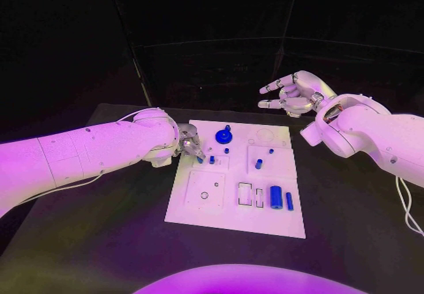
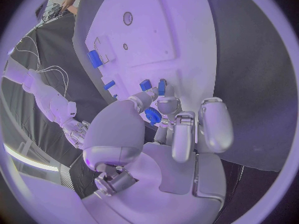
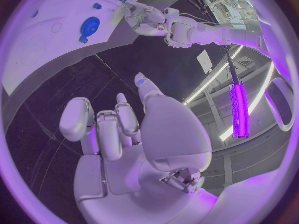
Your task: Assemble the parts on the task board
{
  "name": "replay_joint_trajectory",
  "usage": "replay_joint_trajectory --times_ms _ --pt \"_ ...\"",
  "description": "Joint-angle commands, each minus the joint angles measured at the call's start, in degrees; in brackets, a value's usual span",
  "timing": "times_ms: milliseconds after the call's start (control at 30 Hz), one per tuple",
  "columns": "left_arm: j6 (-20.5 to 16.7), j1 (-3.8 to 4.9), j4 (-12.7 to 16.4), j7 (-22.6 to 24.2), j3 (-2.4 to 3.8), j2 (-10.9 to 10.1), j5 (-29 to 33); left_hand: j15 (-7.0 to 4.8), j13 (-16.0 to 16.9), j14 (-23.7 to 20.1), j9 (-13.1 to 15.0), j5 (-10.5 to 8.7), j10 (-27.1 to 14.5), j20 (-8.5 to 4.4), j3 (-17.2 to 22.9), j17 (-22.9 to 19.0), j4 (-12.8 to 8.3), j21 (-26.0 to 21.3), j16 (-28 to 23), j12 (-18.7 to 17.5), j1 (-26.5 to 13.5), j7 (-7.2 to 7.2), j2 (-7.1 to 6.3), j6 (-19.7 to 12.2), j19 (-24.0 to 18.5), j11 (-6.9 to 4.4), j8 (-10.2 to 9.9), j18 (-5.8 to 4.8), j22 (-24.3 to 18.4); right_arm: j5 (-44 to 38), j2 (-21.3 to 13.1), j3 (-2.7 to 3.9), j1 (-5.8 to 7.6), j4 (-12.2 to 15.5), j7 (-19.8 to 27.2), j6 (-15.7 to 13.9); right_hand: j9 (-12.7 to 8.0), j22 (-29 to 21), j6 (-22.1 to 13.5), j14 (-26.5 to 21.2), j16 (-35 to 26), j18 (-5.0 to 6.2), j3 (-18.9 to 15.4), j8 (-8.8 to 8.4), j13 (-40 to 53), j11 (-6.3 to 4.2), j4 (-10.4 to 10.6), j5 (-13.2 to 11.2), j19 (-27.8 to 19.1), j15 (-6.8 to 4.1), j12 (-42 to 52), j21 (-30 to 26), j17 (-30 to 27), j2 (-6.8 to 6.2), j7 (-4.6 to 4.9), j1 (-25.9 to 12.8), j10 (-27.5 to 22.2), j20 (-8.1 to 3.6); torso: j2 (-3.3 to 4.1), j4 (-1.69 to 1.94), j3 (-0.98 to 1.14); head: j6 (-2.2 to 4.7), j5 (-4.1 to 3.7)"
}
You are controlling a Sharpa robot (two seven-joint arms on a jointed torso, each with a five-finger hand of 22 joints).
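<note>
**Head view: left robot hand at the board's edge**

Nearest, a blue cylinder [image 1: 276, 197] lies on the white task board [image 1: 231, 217]. Left robot hand [image 1: 190, 144] pinches a half-hidden small blue part [image 1: 200, 159]. Farther, right robot hand [image 1: 292, 93] hovers, loosely spread, empty.

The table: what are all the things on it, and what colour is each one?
task board: one, white, flat in the middle of the black table.
gear: one, blue, round, near the board's far edge.
cylinder: one, blue, lying near the board's right edge.
thin bar: one, blue, just right of the cylinder.
small pegs: a few, blue, around the board's middle; too small to count surely.
table: one, black, under the board.
left hand: one, silver, low over the board's left edge, a small blue part at its fingertips.
right hand: one, silver, raised beyond the board's far right corner, fingers apart, holding nothing.
</note>
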Motion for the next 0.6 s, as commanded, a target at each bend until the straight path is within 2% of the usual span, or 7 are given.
replay_joint_trajectory --times_ms 33,600 --pt "0.05 0.03 0.05 -0.18 0.02 0.07 -0.29 -0.45 0.09 5.96 0.07 0.12 0.04 -0.35 5.86 15.09 -5.47 -0.1 0.18 -0.11 -0.1 -0.4 0.51 0.17 0.13 -0.54 0.24 -0.31 0.02 0.14 -0.01 0.03 0.09 0.08 0.32 0.23 -0.05 -0.04 -0.38 3.44 -0.35 0.25 -0.07 0.3 -0.03 0.03 0.15 0.28 -0.27 0.02 -0.09 -0.26 3.55 0.2 -0.1 -0.14 -0.31 -0.01 0.01 0.02 0.0 0.01 -0.02" --pt "2.42 0.04 -0.06 -0.25 0.01 0.24 -0.3 -0.63 0.6 5.96 0.5 0.01 0.62 -0.48 5.41 15.09 -5.79 0.05 0.18 0.32 -0.38 -0.83 -0.64 0.49 0.2 -0.86 1.22 -0.37 0.29 0.14 -0.07 0.03 0.09 0.12 0.42 0.23 -0.05 -0.09 -0.39 3.44 -0.38 0.25 -0.11 0.32 -0.05 0.03 0.18 0.32 -0.29 0.01 -0.09 -0.29 3.51 0.24 -0.11 -0.09 -0.32 -0.02 0.0 -0.01 -0.02 -0.27 -0.1"
